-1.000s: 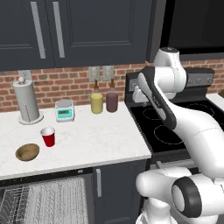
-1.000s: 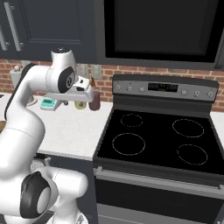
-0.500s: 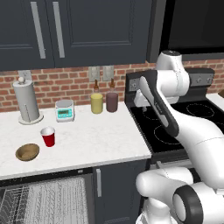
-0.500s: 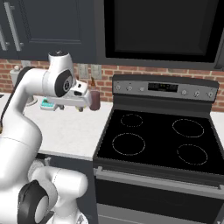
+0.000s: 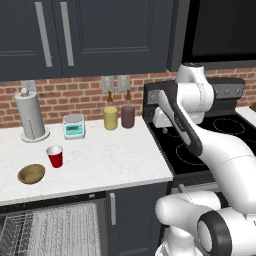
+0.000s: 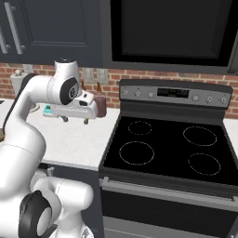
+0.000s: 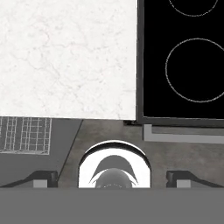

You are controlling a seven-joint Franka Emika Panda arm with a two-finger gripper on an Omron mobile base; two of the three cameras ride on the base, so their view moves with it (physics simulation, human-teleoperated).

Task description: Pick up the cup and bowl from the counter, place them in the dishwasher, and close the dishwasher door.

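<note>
Cup and bowl wait at the left of the tabletop; the end effector hangs empty near the stove edge.

The small red tapered plastic cup (image 5: 55, 156) stands upright on the white marble-like tabletop (image 5: 110, 160), with the shallow tan wood-like bowl (image 5: 31, 174) just beside it, nearer the front edge and further left. Below them the dishwasher's pale wire rack (image 5: 47, 232) shows, so the unit looks open. The white arm's two-finger end effector (image 6: 75, 120) hovers above the tabletop's right end, beside the black stove (image 6: 167, 151), fingers spread wide and holding nothing, pointing down. Both dishes lie well apart from it, off to the robot's left, the cup being the nearer. The coming reach probably calls for a long leftward sweep, then a descent over the cup's rim.
</note>
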